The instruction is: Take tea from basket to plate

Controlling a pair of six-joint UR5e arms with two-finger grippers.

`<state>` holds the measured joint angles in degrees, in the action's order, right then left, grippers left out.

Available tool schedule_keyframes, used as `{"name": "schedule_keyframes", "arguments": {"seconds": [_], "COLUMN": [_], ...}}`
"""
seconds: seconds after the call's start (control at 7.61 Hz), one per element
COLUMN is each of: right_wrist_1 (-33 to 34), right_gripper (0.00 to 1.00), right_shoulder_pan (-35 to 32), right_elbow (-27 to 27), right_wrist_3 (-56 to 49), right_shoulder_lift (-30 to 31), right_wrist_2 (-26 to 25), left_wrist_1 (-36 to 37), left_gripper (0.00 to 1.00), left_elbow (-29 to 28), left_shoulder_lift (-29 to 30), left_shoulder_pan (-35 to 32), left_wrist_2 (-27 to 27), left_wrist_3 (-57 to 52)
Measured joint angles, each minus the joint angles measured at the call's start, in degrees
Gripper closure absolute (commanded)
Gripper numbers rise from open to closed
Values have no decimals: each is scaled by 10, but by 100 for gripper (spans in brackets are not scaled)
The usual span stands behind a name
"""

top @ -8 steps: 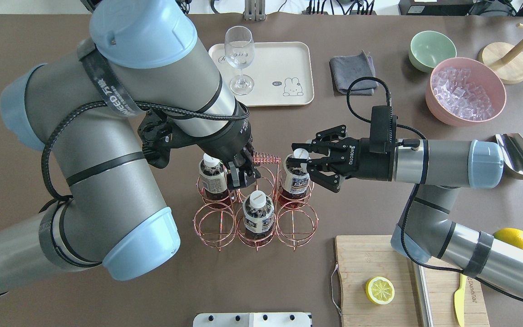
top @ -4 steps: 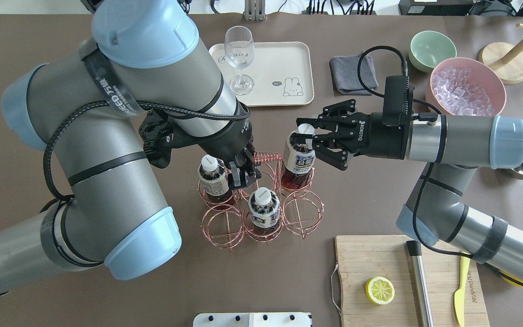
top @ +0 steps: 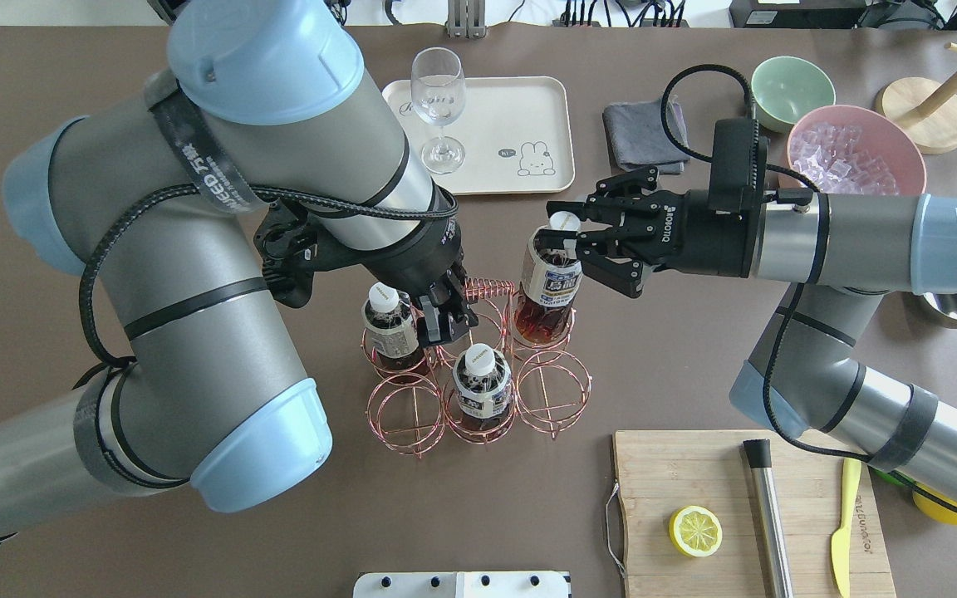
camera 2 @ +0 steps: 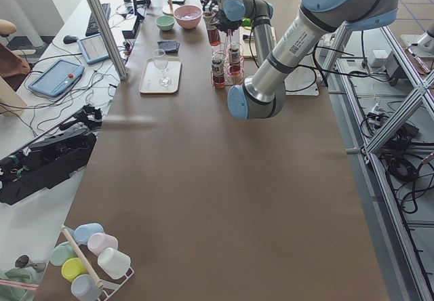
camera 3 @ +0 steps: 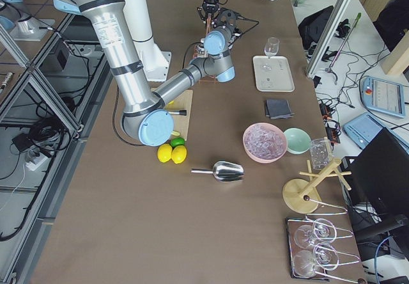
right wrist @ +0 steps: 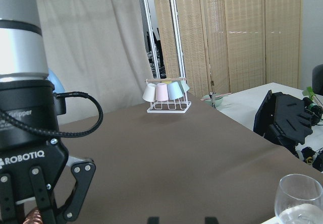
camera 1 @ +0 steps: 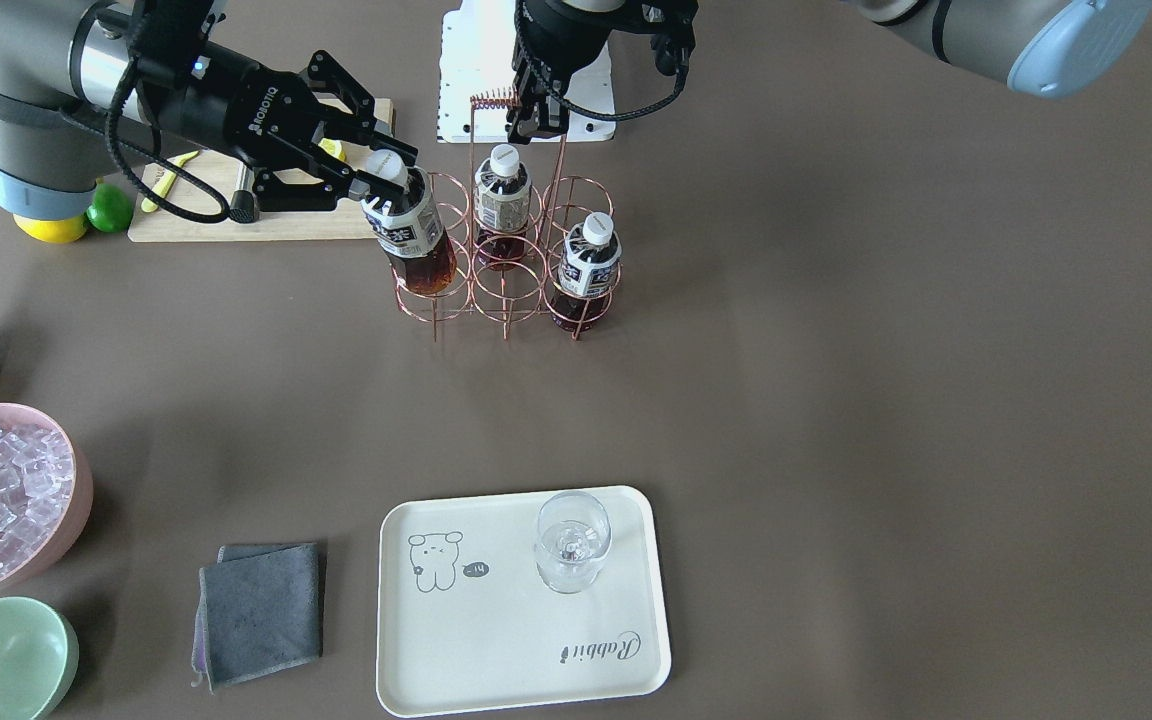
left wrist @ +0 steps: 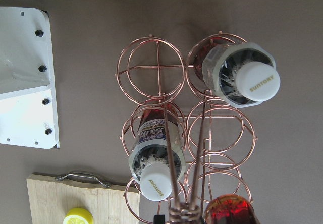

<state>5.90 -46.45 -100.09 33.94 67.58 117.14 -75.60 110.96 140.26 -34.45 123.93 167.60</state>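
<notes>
Tea (top: 549, 282): tilted, base above a corner ring of basket (top: 402, 413), neck clamped by right gripper (top: 561, 238). Left gripper (top: 443, 322): closed on basket handle. Plate (top: 512, 116): well apart, bearing a glass (top: 437, 108).

Copper-wire basket (top: 485, 291) (glossy), clear-plastic tea (top: 547, 291).

tea (top: 549, 286) dark red-brown, white cap; basket (top: 401, 409) rose-gold wire; plate (top: 512, 108) cream (rabbit drawing, grey script).

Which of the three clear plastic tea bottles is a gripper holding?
The tilted bottle at the copper wire basket's corner, its top clamped in the right gripper.
</notes>
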Motion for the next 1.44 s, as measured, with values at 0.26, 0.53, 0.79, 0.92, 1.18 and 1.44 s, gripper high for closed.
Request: {"name": "schedule_keyframes", "arguments": {"seconds": [0.26,0.53,0.79,0.92,1.18,1.44], "right_wrist_1": [23,33,29,17,-26,-54], "right_gripper": [100,100,100,100,100,100], "right_shoulder_pan": [-37,-74,-106,-116,-119,-94], "right_elbow": [2,42,137,195,297,357], "right_wrist_3": [12,5,-27,-42,-52,-54], "right_shoulder_lift": [-15,-32,-74,-98,-135,-158], "right_wrist_2": [17,20,14,-1,-66,-146], "left_wrist_1": [16,23,40,59,76,112], "left_gripper": [100,100,100,100,100,100], "left_elbow": [3,7,24,40,72,82], "left_shoulder_lift": [4,6,1,-14,-65,-130], "left_shoulder_pan": [0,-3,-38,-67,-142,-217], "left_wrist_2": [0,0,13,41,97,115], "left_wrist_3": [-1,-1,-17,-64,-124,-220]}}
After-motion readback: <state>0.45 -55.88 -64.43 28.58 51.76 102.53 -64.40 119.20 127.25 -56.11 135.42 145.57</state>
